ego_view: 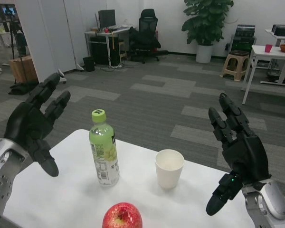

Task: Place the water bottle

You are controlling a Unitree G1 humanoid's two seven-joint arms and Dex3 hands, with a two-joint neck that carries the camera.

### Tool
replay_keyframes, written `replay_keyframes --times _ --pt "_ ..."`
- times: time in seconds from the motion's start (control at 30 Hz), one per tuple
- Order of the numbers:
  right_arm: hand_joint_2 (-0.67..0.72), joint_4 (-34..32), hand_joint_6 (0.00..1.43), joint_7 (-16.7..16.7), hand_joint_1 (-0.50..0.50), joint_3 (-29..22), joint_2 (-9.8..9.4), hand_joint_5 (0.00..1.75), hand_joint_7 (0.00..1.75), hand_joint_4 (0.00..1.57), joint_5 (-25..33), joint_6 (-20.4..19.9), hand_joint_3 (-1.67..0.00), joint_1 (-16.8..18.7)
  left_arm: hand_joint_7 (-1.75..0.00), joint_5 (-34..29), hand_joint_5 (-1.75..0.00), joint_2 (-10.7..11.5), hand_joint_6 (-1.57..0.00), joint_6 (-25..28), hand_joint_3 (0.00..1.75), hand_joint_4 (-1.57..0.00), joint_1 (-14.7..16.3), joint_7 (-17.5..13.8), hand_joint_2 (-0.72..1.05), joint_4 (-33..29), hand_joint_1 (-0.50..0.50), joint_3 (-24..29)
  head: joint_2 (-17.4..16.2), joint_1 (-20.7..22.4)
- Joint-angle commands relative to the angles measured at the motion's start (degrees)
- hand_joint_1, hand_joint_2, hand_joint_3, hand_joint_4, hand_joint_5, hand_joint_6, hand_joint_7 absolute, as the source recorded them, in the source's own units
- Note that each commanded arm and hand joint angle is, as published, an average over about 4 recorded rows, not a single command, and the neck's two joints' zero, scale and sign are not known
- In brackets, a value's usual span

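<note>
Office floor and a potted plant (206, 21) stretch behind the white table (52, 190), where a green-capped water bottle (103, 149) stands upright between a white paper cup (169, 168) on its right and a red apple (122, 216) nearer the front edge. Both hands hover empty with fingers spread wide: the left hand (33, 123) beside the bottle, the right hand (237, 152) well apart. A sound grasp would likely wrap the left hand around the bottle's labelled middle, keeping it vertical and clear of cup and apple.

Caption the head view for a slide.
Open left hand and right hand flank upright water bottle, paper cup, apple.
</note>
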Motion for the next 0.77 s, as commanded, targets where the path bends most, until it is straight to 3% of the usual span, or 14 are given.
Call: replay_keyframes --times 0.03,0.77 --pt "0.66 -2.07 0.0 -0.05 -0.46 -1.37 0.05 0.0 0.0 0.0 0.17 -0.83 0.0 0.31 0.0 0.03 -0.1 -0.61 0.0 1.32 0.07 0.0 1.52 -0.04 -0.64 -1.82 -0.48 0.76 0.05 -0.1" --pt "0.66 -3.94 0.0 -0.07 -0.46 -2.85 0.05 0.0 0.0 0.0 -0.25 -0.79 0.0 1.04 0.0 -1.11 -0.1 -1.03 0.0 2.92 0.09 0.0 3.21 -0.15 -0.55 -2.83 -0.48 0.29 -0.2 0.04"
